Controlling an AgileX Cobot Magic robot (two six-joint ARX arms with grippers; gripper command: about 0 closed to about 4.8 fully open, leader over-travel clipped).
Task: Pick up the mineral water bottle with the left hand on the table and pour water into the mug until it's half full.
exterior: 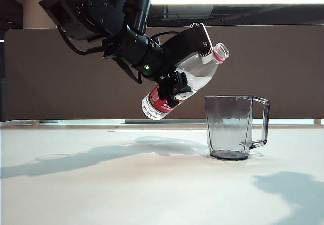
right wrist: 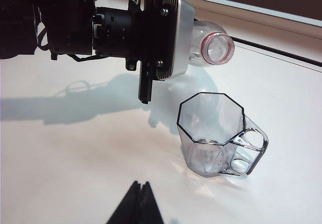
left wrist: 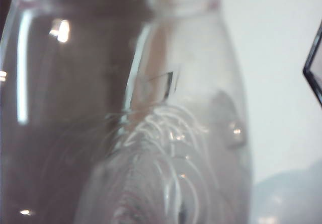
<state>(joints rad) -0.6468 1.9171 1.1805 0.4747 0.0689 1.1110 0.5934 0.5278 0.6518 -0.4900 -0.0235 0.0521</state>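
My left gripper [exterior: 174, 87] is shut on the mineral water bottle [exterior: 201, 73] and holds it in the air, tilted, with its red-labelled base low and its red-ringed neck high. The bottle's open mouth [right wrist: 217, 48] hangs above the near rim of the mug [exterior: 230, 126]. The smoky faceted mug stands on the white table [exterior: 101, 184], its handle turned away from the bottle. No stream of water shows between the mouth and the mug [right wrist: 211, 133]. The clear bottle [left wrist: 176, 133] fills the left wrist view. My right gripper [right wrist: 141, 186] is shut and hovers over the table, short of the mug.
A brown partition [exterior: 283, 58] runs behind the table's far edge. The left arm's shadow [exterior: 91, 156] lies on the tabletop to the left of the mug. The mug's dark rim [left wrist: 314, 68] shows at the edge of the left wrist view.
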